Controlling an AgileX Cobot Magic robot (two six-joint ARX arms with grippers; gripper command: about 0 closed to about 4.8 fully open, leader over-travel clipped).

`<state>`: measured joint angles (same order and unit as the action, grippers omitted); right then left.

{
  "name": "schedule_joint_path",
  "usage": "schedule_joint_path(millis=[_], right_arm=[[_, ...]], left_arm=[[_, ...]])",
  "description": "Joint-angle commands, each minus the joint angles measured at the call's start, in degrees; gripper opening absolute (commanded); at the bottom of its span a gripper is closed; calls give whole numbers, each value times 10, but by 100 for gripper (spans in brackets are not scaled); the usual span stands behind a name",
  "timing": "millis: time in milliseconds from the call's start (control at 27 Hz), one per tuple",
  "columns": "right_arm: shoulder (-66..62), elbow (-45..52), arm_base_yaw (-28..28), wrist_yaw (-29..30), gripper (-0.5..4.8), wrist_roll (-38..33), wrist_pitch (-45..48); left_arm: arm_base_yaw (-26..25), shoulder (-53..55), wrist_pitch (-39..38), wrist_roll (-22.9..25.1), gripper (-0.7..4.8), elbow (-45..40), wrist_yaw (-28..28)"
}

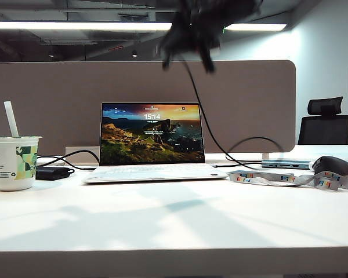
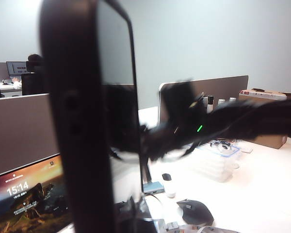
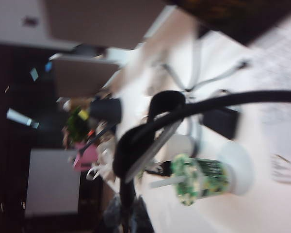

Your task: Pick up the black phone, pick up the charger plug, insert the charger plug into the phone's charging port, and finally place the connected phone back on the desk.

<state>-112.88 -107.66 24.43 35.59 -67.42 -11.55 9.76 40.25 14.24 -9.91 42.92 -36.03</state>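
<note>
1. Since the phone (image 2: pixel 82 121) has to take a plug in its short edge, it is held up off the surface (image 1: pixel 162 220) on the left. It stands on end right in front of the left wrist camera. I take the left jaws to be closed on its lower end, though the grip itself is hidden.
2. Below it, the laptop (image 1: pixel 152 139) sits open at the far middle of the surface. A cup (image 1: pixel 14 162) stands well to its left, so neither is in the way.
3. Right of the phone, the right arm (image 2: pixel 242 116) reaches across toward it as a dark blur, at about the height of its middle.
4. The right jaws are closed. The cable (image 1: pixel 200 110) climbs from the surface right of the laptop straight to them, high over the middle. I judge that they pinch its end so the plug can be aimed. The plug itself is lost in the blur.
5. A mouse (image 1: pixel 335 167) lies far right, apart from all this.
6. The phone is a glossy black slab with rounded corners, and its face mirrors the pale wall. Its side edge shows faint button shapes. The port cannot be made out.
</note>
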Motion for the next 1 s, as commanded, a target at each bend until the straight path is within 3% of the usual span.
schedule_joint_path(millis=[37,222,519,779,1001], right_arm=[[40,-3,-4,47,-9,97,47],[86,-3,-15,98,-9,221,81],[134,-3,-35,238,-9,327,96],[150,-3,-34,323,-9,369,101],[163,-3,-21,361,-9,381,101]], left_arm=[[0,13,17,0,-6,5,-17],[0,52,17,0,-6,5,-81],[0,118,52,0,-6,5,-196],[18,175,86,0,-6,5,-235],[56,214,134,2,-6,5,-251]])
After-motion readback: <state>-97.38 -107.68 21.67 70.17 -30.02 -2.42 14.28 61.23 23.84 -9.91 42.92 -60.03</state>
